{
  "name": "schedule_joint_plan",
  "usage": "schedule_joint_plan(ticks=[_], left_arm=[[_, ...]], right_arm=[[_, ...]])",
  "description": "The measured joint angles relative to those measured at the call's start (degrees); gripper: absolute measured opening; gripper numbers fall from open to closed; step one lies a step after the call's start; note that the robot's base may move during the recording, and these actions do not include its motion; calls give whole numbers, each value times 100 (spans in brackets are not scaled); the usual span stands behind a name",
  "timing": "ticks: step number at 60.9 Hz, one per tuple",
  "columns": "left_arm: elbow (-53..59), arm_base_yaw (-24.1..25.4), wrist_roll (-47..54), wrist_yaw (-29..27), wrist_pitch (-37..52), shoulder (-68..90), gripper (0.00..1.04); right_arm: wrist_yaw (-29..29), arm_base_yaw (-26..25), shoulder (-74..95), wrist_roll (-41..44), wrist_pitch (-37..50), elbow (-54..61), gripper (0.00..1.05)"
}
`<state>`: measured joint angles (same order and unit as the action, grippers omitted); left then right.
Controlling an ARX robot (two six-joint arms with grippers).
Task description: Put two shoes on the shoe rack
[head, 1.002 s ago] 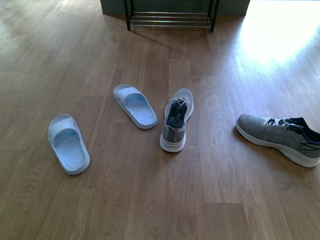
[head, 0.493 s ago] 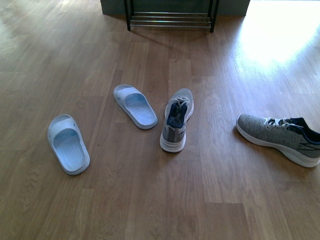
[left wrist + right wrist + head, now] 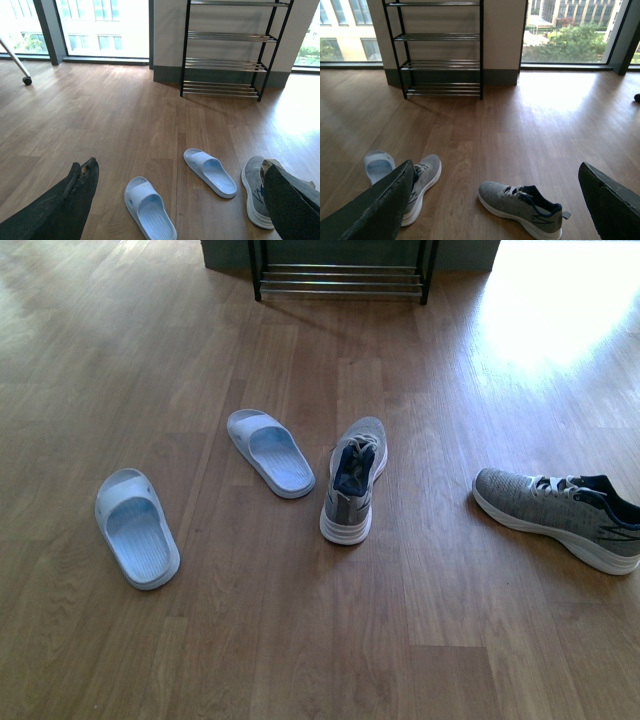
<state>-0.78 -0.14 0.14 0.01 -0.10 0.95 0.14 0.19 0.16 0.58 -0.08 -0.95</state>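
Floor: wood planks [image 3: 300,640], sun glare at far right, windows behind.
Shoe rack [image 3: 340,280]: against the far wall, tiers bare, well apart from all shoes.
Centre sneaker [image 3: 353,480]: upright, heel toward the robot.
Right sneaker [image 3: 555,512]: lying crosswise, near the frame edge.
Near slide [image 3: 136,528], far slide [image 3: 270,452]: left of centre, apart.
Left gripper [image 3: 177,166]: spread wide, empty, held back from the slides.
Right gripper [image 3: 496,169]: spread wide, empty, held back from the sneakers.
Why: probably one arm per shoe, nothing picked yet.
Room: open floor up to the rack.
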Motion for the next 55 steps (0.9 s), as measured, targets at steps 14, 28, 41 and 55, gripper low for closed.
schedule_joint_plan(ticks=[14,28,41,55], left_arm=[[0,0,0,0,0,0,95],[0,0,0,0,0,0,95],[0,0,0,0,0,0,95],[0,0,0,-17,0,0,95]], right_arm=[[0,0,0,0,0,0,96],[0,0,0,0,0,0,96],[0,0,0,0,0,0,96],[-20,0,0,0,0,0,96]])
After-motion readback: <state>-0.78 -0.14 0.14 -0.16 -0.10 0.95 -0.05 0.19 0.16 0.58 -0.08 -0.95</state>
